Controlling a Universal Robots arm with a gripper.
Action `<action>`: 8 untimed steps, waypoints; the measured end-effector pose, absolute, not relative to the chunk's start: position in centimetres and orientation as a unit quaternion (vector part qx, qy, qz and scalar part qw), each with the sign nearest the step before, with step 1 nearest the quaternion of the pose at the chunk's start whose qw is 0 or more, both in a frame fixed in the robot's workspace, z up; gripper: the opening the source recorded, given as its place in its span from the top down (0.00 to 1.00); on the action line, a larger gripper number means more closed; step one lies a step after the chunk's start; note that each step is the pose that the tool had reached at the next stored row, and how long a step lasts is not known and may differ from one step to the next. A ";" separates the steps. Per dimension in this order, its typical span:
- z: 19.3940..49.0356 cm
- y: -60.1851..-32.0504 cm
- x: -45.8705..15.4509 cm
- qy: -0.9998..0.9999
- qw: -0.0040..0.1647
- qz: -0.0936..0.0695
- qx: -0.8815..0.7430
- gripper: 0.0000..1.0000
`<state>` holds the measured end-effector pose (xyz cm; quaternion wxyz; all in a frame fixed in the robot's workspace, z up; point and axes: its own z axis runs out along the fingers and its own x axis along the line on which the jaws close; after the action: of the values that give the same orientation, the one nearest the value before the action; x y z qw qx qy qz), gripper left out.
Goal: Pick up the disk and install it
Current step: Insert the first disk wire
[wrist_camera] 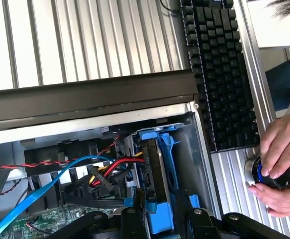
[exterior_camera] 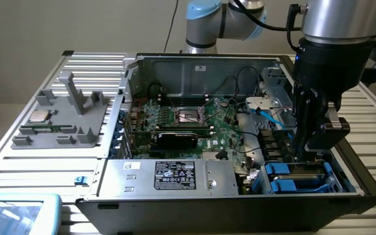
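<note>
The disk [wrist_camera: 153,169] stands on edge in its bright blue plastic frame, sunk into the drive bay at the corner of the open computer case [exterior_camera: 204,61]. In the wrist view my gripper [wrist_camera: 157,216] is part open above the disk, not yet gripping it. In the exterior view the gripper [exterior_camera: 307,155] reaches straight down into the bay at the exterior view's right, just above the blue frame of the disk [exterior_camera: 286,170].
Red, yellow and blue cables [wrist_camera: 102,172] run close beside the bay. A grey power-supply box [exterior_camera: 168,176] fills the case's near side. A grey fixture [exterior_camera: 57,120] holds a processor chip [exterior_camera: 39,116]. Outside the case lie a keyboard [wrist_camera: 219,74] and a person's hand [wrist_camera: 279,169] on a knob.
</note>
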<state>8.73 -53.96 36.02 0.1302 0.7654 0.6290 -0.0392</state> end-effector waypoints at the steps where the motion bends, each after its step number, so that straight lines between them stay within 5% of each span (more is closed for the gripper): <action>1: 36.0 -54.0 8.7 0.629 0.128 -0.038 0.766 0.63; 8: 36.0 -54.3 8.8 0.630 0.098 -0.013 0.770 0.63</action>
<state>8.76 -54.34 36.01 0.0984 0.7702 0.6300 -0.0130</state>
